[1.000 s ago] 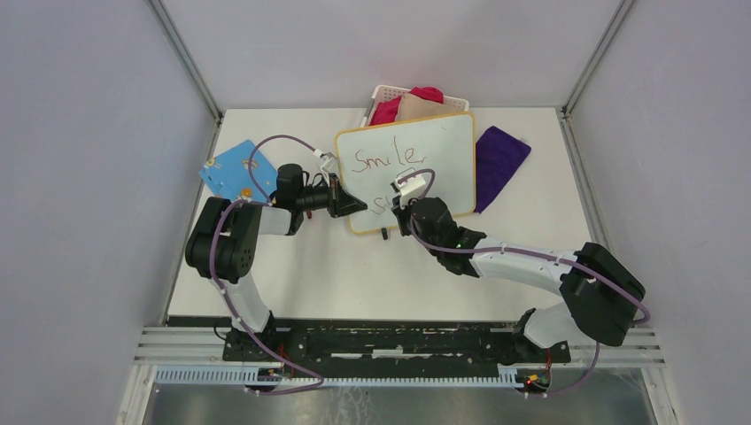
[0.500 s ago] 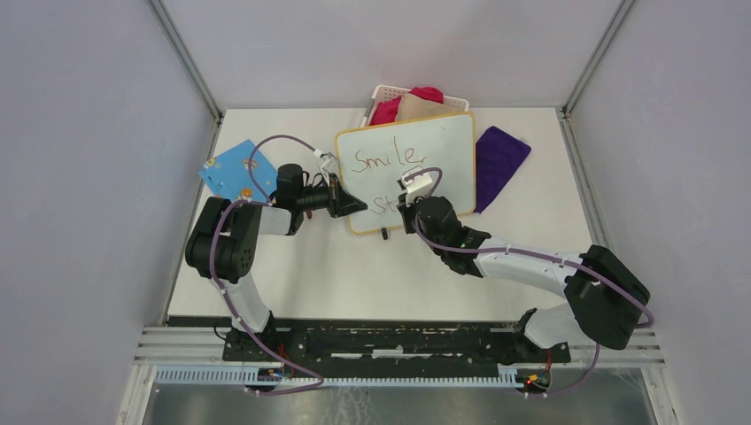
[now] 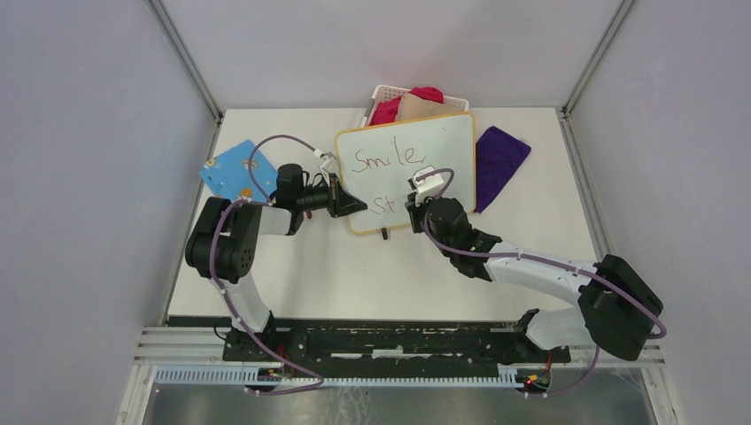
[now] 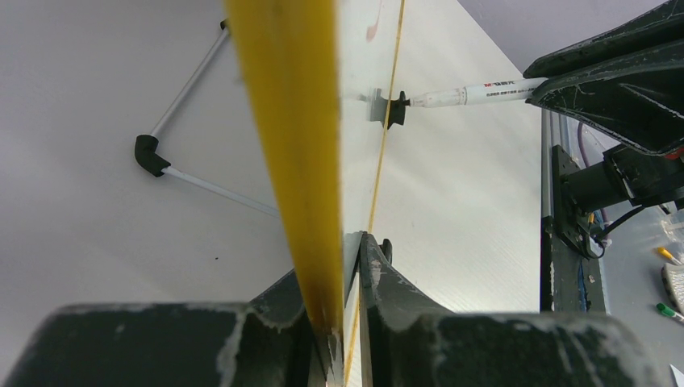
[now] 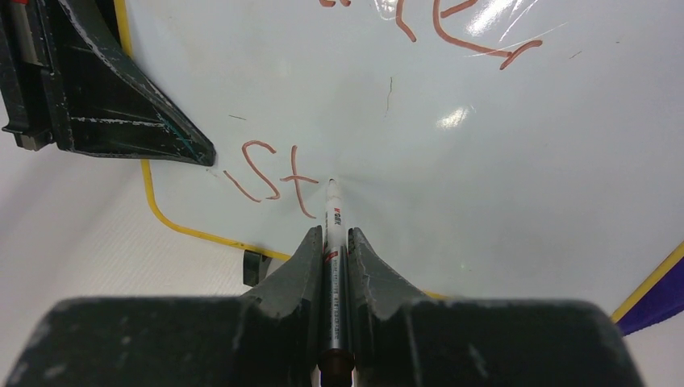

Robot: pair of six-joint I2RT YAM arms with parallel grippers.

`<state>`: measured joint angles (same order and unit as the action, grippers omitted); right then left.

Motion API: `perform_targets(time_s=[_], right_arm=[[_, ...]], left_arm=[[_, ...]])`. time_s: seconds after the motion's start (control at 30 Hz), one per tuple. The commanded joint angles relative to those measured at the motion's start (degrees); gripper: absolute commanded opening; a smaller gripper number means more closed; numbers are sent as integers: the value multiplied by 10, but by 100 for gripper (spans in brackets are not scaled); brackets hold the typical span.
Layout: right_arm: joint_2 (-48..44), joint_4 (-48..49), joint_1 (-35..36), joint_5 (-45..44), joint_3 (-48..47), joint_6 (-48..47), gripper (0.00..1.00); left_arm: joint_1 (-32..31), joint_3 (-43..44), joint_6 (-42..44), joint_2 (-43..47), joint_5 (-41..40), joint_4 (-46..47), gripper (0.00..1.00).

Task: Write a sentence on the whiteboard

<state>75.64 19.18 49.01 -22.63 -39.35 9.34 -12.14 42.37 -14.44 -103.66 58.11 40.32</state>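
Note:
The whiteboard, white with a yellow-orange rim, stands at the table's back middle. On it the red sentence reads "Smile," with "St" below. My left gripper is shut on the whiteboard's left rim. My right gripper is shut on a white marker, whose tip touches the whiteboard just right of "St". The marker also shows in the left wrist view.
A white basket with red and tan cloths stands behind the whiteboard. A purple cloth lies at its right. A blue sheet with small coloured pictures lies at the left. A black foot sits under the whiteboard's near rim.
My right gripper has moved right with the marker, uncovering "St" on the second line. The left gripper has kept its hold on the rim.

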Motion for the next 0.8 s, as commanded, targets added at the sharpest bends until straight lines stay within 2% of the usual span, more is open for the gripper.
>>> perform_targets(time_s=[0.0, 0.77], right_arm=[[-5, 23, -6, -11, 1, 8, 0], [40, 13, -8, -6, -49, 1, 0]], left_arm=[[-20, -13, 52, -23, -71, -95, 2], [-20, -11, 52, -24, -71, -95, 2]])
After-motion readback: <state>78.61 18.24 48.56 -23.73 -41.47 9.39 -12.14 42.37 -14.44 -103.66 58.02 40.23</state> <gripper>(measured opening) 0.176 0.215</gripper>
